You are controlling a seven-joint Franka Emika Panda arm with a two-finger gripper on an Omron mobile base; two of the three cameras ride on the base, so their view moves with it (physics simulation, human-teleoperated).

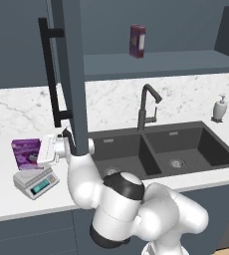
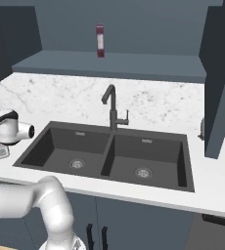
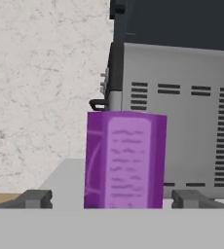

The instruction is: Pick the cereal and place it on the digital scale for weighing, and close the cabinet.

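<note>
Dark fingertips (image 3: 36,198) of the two-finger gripper (image 3: 116,199) rise at the bottom of the hand view, spread wide to either side of the small bright purple cereal box (image 3: 125,159) and not touching it. That box stands upright on the pale flat top plate of the low light-grey digital scale (image 1: 36,182), whose greenish display faces forward on its slanted front; behind the box, in the hand view, stands a grey vented appliance (image 3: 182,112) against the speckled marble backsplash. From the left base view the white hand hangs just beside the box, over the scale, at the left end of the white counter (image 1: 2,196).

Judging by this, the placing step looks finished: the cereal rests on the scale and the jaws have let go. What remains is the large dark blue-grey wall cabinet (image 1: 71,74), whose door with its long vertical black bar handle (image 1: 51,74) juts out edge-on above the counter, wide open, with a narrow dark maroon box (image 1: 137,41) on the shelf inside.

The next move calls for backing the hand straight away from the cereal without nudging it off the plate, then rising clear of the scale before swinging toward the open door's outer face to push it shut. A sideways pull-out risks tipping the box.
</note>
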